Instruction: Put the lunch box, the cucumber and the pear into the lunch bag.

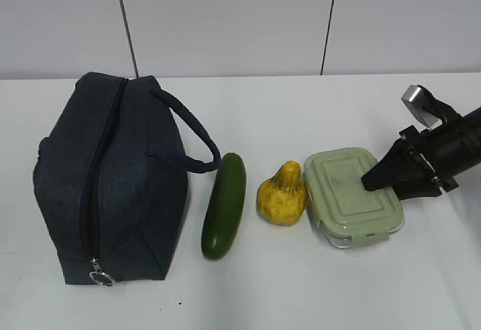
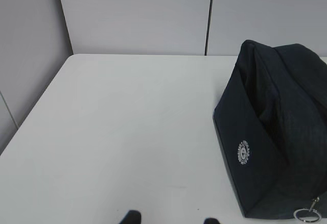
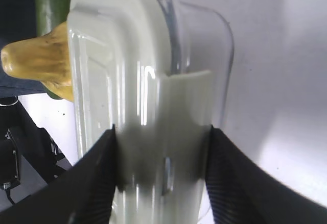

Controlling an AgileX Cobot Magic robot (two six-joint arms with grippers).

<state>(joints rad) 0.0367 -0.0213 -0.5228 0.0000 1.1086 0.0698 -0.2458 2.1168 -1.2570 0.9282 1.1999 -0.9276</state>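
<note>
The lunch bag (image 1: pixel 109 180) lies nearest the camera in the exterior view, on the left of the white table (image 1: pixel 301 292), boxy and dark navy, its black zipper (image 1: pixel 101 172) run closed along the top with the metal ring pull (image 1: pixel 101 277) at the near end and the padded handle (image 1: pixel 188 138) looping out to the right. The lunch box (image 1: pixel 352 195) sits at the right of the row, pale green lid up, and the right gripper (image 1: pixel 394 176) is clenched on its right end: the wrist view shows a dark finger (image 3: pixel 99 183) pressed against each side of the box (image 3: pixel 148 91). The cucumber (image 1: pixel 224 206) lies just beside the bag under the handle, pointing front to back. The pear (image 1: pixel 282 193) stands between cucumber and lunch box, close against the box. Of the left gripper (image 2: pixel 171 218) only two dark fingertips (image 2: pixel 130 217) show at the bottom of its wrist view, set apart with nothing between them, well left of the bag (image 2: pixel 276 132).
</note>
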